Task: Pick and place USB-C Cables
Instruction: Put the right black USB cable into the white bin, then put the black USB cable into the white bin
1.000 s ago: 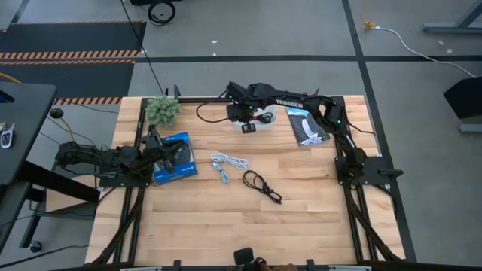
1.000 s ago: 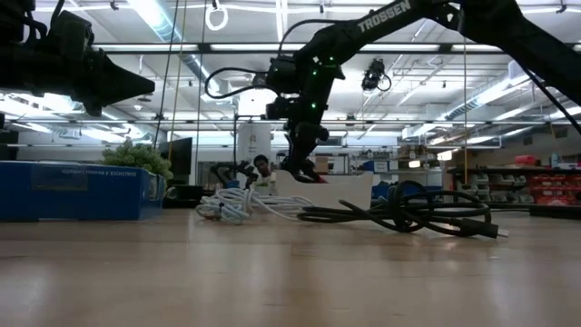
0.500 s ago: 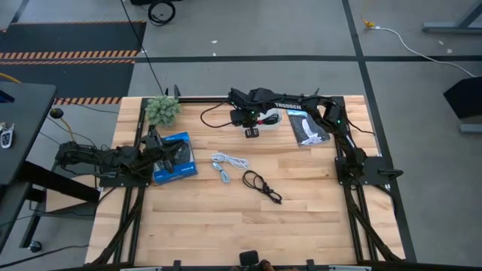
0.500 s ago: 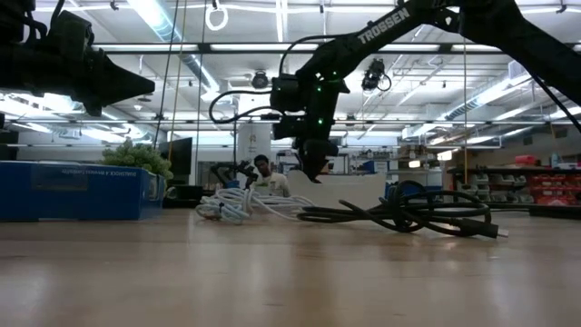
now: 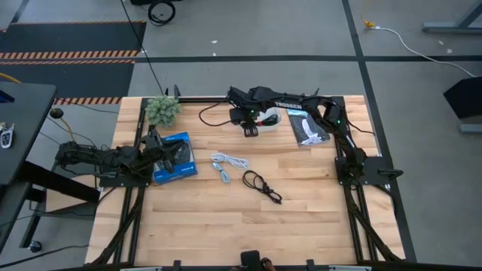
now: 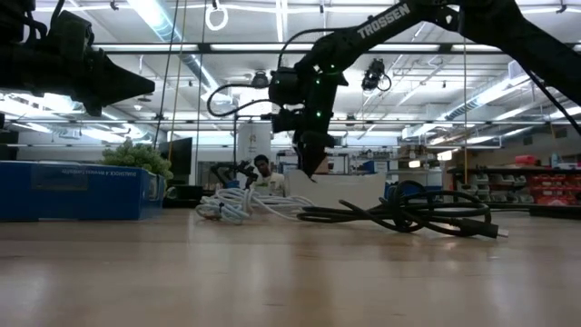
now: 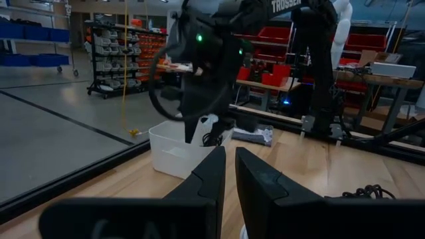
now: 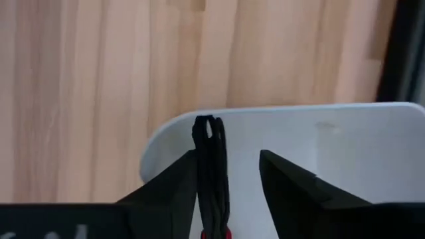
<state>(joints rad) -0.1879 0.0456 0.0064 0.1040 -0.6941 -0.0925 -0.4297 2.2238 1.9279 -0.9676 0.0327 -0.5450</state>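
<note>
My right gripper (image 5: 251,128) hangs open over the left end of the white tray (image 5: 276,119) at the table's far edge. One black USB-C cable (image 8: 210,162) shows between its fingers above the tray floor, with its looped end close to one finger (image 8: 169,192). From the left wrist view this cable (image 7: 211,138) sits in the tray (image 7: 174,149). The white cable (image 5: 228,163) and the other black cable (image 5: 261,185) lie flat on the table's middle. My left gripper (image 7: 230,176) waits shut at the left edge. My right gripper points down into the tray with its fingers apart. The black cable's looped end (image 8: 208,129) lies right beside the inner side of one finger. I cannot tell whether the finger touches it.
A blue box (image 5: 173,156) lies by the left arm, and a small green plant (image 5: 163,110) stands at the far left corner. A flat black-and-blue packet (image 5: 307,126) lies right of the tray. Bare wood stretches along the near half of the table (image 5: 241,226).
My right gripper has shifted slightly over the tray's left end, first toward the table's right, then a little back. The white and black cables on the table have stayed where they were.
</note>
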